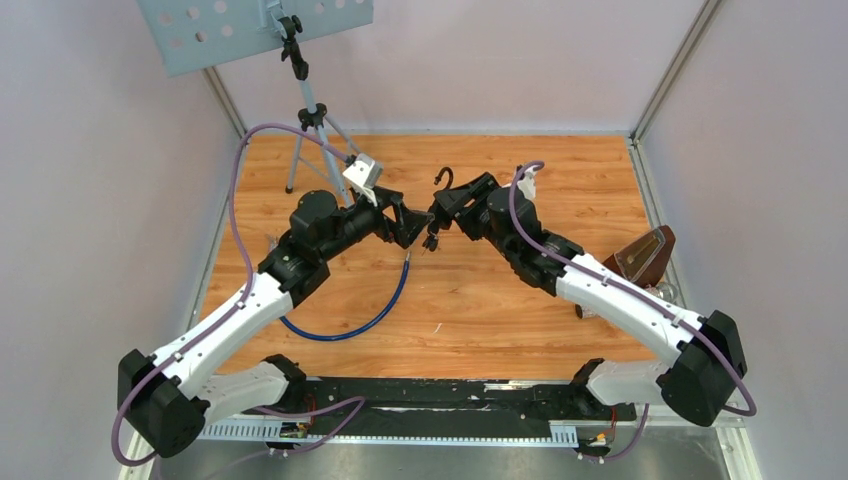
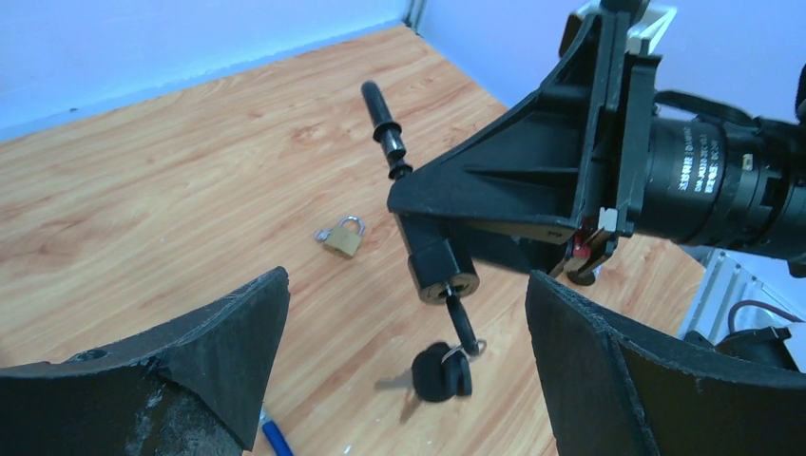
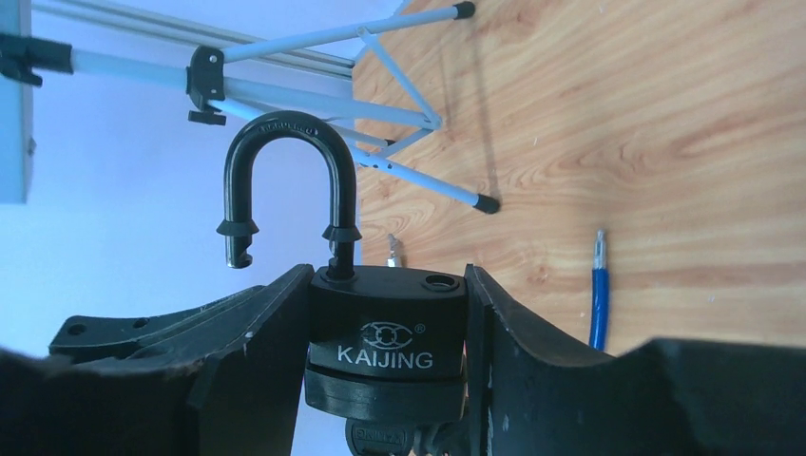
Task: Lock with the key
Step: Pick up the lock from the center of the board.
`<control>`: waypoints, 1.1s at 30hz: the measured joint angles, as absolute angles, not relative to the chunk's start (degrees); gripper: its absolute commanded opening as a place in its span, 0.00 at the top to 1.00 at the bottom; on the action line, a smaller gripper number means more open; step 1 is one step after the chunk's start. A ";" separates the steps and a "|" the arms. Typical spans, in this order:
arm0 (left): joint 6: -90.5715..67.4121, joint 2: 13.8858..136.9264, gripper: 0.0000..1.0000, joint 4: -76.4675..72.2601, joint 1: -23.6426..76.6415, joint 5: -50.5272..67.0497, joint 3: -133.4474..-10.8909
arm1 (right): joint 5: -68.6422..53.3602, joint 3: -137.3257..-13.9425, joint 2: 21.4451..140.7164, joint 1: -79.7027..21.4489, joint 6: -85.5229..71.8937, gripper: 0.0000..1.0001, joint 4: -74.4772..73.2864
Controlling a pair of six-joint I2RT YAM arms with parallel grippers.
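Clamping a smooth black padlock [image 3: 388,353] in the right end effector [image 3: 388,296], U-shaped shackle [image 3: 285,142] unlatched, key [image 2: 462,326] pointing down toward worktop [image 2: 190,171]; left end effector [image 2: 407,290] spread wide.

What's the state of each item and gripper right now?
Left gripper: open, empty.
Right gripper: shut on black padlock.
Shackle: open, free end out of the body.
Key: inserted in the black padlock's keyhole.
Brass padlock: shackle looks shut, lying on table.
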State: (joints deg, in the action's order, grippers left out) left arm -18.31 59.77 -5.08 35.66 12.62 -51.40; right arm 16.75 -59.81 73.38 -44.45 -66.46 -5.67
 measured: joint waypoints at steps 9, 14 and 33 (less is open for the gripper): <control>-19.90 60.99 0.03 -16.60 39.20 10.85 -47.00 | 17.02 -55.46 69.06 -44.45 -79.29 0.63 -5.04; -21.17 62.28 0.03 -20.29 40.32 10.68 -45.65 | 17.06 -55.42 67.59 -44.45 -81.49 0.62 -3.84; -29.04 68.40 0.42 -27.73 45.23 -3.05 -44.58 | 14.50 -55.44 70.04 -44.45 -82.26 0.56 -0.47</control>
State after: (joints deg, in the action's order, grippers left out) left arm -29.04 68.40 -27.73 45.23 -3.05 -44.58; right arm 14.50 -55.44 70.04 -44.45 -82.26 -0.47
